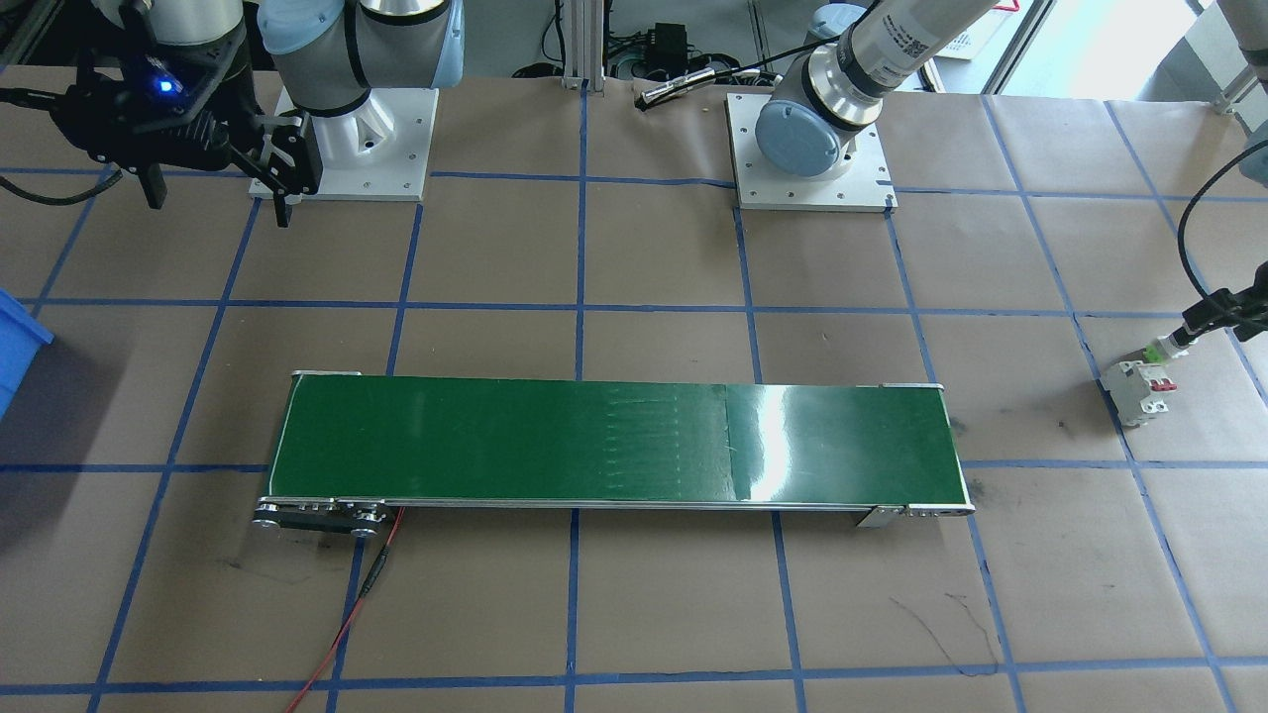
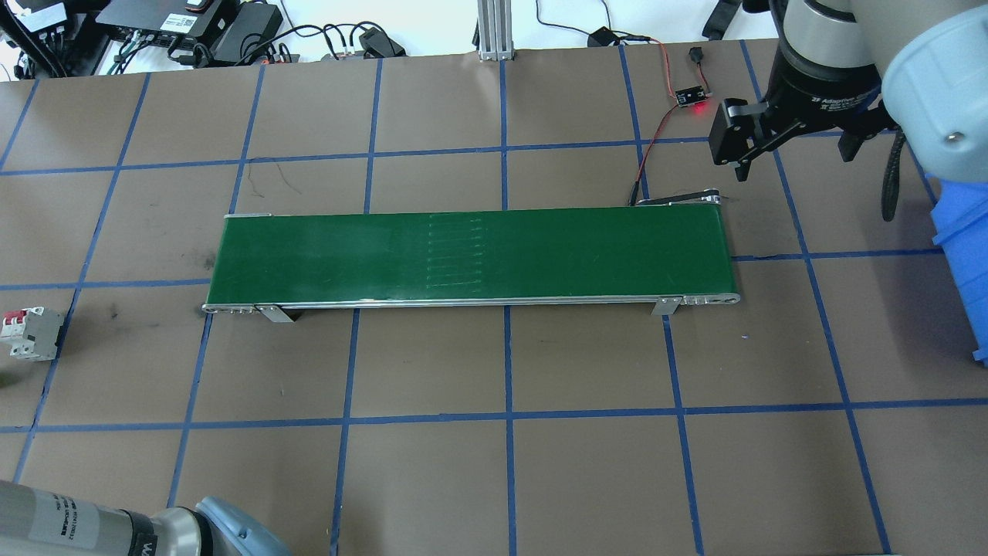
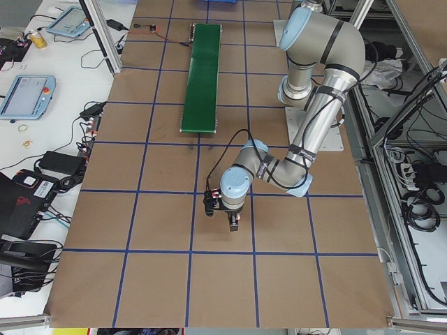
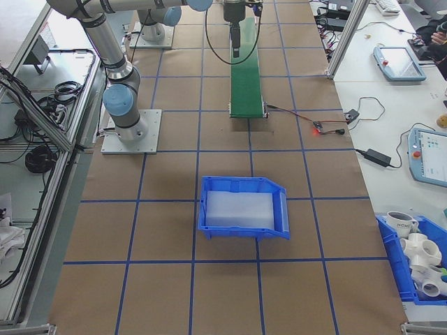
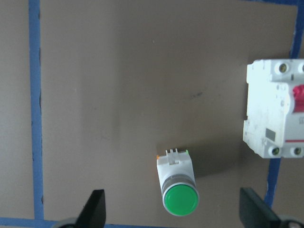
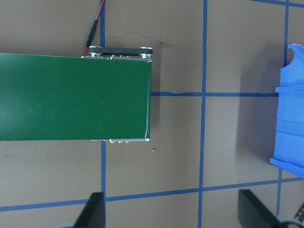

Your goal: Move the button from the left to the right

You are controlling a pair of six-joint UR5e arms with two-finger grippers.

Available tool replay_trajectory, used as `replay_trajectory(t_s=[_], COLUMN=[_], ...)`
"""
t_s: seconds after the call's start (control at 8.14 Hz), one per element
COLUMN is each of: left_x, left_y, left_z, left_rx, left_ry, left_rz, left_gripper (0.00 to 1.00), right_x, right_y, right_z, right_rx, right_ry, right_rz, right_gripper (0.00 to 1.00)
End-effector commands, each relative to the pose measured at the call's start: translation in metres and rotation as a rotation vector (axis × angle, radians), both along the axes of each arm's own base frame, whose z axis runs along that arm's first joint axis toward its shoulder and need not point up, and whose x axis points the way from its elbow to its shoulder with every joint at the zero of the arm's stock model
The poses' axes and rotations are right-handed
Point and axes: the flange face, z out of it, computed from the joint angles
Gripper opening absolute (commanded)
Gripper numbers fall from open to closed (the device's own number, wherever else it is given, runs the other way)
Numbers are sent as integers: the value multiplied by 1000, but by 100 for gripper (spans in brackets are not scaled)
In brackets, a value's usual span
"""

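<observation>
The button (image 5: 179, 197), with a round green cap on a whitish body, stands upright on the brown table, cap toward the camera. My left gripper (image 5: 173, 209) hangs over it, open, with one finger (image 5: 97, 209) on each side and no contact. In the front-facing view the button (image 1: 1159, 349) shows at the far right, just under the left gripper (image 1: 1204, 319). My right gripper (image 6: 175, 209) is open and empty, hovering past the end of the green conveyor belt (image 6: 71, 95), and also shows in the overhead view as the right gripper (image 2: 787, 143).
A white circuit breaker (image 5: 275, 109) with red levers stands close beside the button, the same breaker (image 1: 1139, 391) (image 2: 31, 332) showing in two other views. The conveyor belt (image 2: 471, 255) spans the table's middle. A blue bin (image 4: 241, 209) (image 6: 289, 118) sits beyond the belt's end on the right arm's side.
</observation>
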Motion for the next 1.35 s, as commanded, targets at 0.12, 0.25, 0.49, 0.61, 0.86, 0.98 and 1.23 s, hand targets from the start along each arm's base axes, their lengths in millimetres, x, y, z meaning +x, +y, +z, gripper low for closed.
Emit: replay_trajectory(t_s=[0.12, 0.25, 0.49, 0.61, 0.86, 0.98, 1.23], left_x=[-3, -9, -10, -10, -10, -10, -9], left_y=[-1, 2, 3, 3, 4, 4, 5], left_z=[-12, -20, -22, -22, -22, -22, -23], left_rx=[-30, -21, -18, -18, -9, -9, -4], left_ry=[10, 24, 28, 28, 25, 25, 27], left_rz=[7, 16, 15, 12, 12, 10, 4], left_gripper=[100, 100, 100, 100, 90, 90, 90], right_x=[0, 0, 0, 0, 0, 0, 0], right_y=[0, 0, 0, 0, 0, 0, -1], right_z=[0, 0, 0, 0, 0, 0, -1], right_rx=[-1, -1, 0, -1, -3, -1, -1], right_ry=[2, -1, 0, 0, -3, -3, -6], right_rz=[0, 0, 0, 0, 0, -2, -1], right_gripper=[100, 100, 100, 100, 100, 100, 100])
